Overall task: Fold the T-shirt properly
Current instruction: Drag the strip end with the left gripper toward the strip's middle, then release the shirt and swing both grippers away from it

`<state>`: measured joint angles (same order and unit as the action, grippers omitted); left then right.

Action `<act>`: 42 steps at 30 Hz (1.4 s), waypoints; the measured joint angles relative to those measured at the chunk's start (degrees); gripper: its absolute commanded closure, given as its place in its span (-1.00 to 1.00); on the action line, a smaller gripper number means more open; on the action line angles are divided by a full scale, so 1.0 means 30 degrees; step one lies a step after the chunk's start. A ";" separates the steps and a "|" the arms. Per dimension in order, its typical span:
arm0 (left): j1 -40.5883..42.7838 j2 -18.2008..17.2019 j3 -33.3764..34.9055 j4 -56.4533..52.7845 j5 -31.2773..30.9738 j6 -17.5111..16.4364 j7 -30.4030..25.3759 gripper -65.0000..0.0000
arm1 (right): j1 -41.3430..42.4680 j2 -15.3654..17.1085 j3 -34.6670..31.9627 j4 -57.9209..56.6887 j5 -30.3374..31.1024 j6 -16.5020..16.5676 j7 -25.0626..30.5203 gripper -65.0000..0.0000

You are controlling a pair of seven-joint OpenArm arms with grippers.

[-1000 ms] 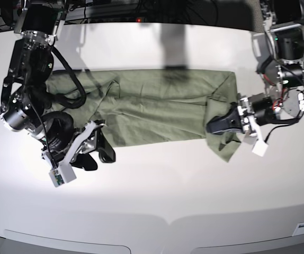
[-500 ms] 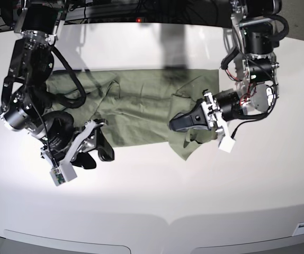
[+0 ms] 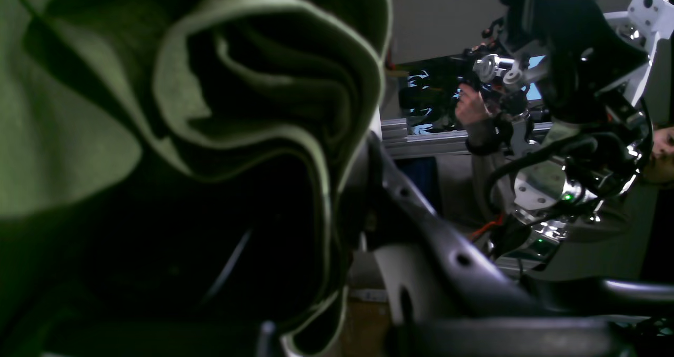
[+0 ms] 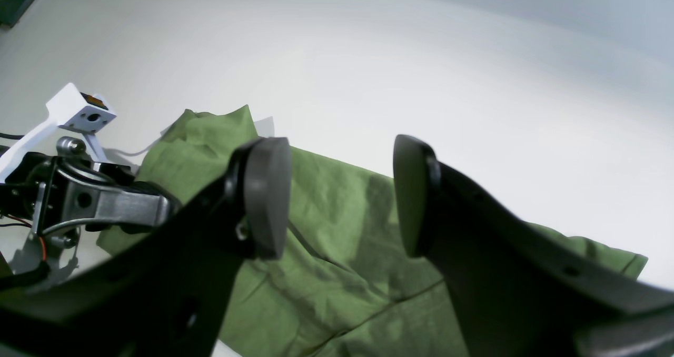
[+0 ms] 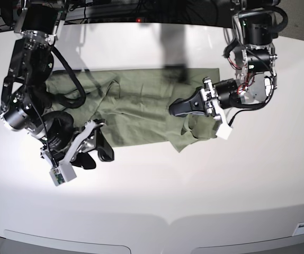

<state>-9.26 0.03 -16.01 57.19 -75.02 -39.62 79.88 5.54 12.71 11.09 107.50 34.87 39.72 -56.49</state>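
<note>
Wrinkled green T-shirt [image 5: 141, 108] on smooth white table [image 5: 194, 190]; left tool [image 5: 177, 109] clamps bunched fabric; right tool [image 5: 96, 153] apart, empty.

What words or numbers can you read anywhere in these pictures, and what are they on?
There are none that can be read.
The wrinkled sage-green cotton T-shirt: no print or label shows.
The smooth white table: bare, no writing.
The black left gripper, shut on the T-shirt, and the open black right gripper: no markings visible.
The dim screens behind the arm in the left wrist view: too blurred to read.
</note>
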 measured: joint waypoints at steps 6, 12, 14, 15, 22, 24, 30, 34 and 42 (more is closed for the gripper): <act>-0.0007 -0.0015 0.1413 0.0000 -0.0007 -0.0007 -0.0051 0.08 | 0.0000 -0.0007 0.0000 0.0000 0.0007 0.0000 0.0007 0.03; -0.0138 0.0000 0.3818 0.0000 -0.2310 0.0000 0.0007 0.04 | 0.0000 -0.0007 0.0000 0.0000 -0.0007 0.0000 0.0000 0.03; -0.0321 0.0000 0.4262 0.0000 -0.2455 0.0000 0.0007 0.04 | 0.0000 0.0000 0.0000 0.0000 0.0000 0.0000 0.0000 0.03; -0.0444 -0.0007 0.4386 0.0000 -0.2455 0.0000 0.0066 0.04 | 0.0000 0.0000 0.0000 0.0000 0.0000 0.0000 0.0000 0.03; -0.2055 -0.0138 0.4357 0.0000 -0.1989 0.0000 0.0036 0.19 | 0.0000 0.0000 0.0000 0.0000 0.0015 0.0000 0.0000 0.03; -0.2812 -0.0189 0.4357 0.0000 -0.0109 0.0000 0.0124 0.36 | 0.0000 0.0000 0.0000 0.0000 0.0007 0.0000 0.0000 0.03; -0.5537 -0.0226 0.4357 0.0029 0.3854 0.0000 0.0095 0.39 | 0.0058 0.0000 0.0000 0.0000 -0.0007 0.0000 0.0007 0.03; -0.7198 -0.0226 0.4357 0.0029 0.5865 0.0000 0.0182 0.39 | 0.0168 -0.0007 0.0029 0.0000 -0.0211 0.0000 0.0036 0.03; -0.9777 -0.1450 0.4379 0.0109 1.3223 0.0000 -0.1741 0.39 | 0.0954 -0.0015 0.2076 0.0007 -0.2674 -0.0612 0.0044 0.03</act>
<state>-38.59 -4.32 -2.87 57.52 -35.35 -39.62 74.65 8.40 12.67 17.32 107.53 26.85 37.89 -56.36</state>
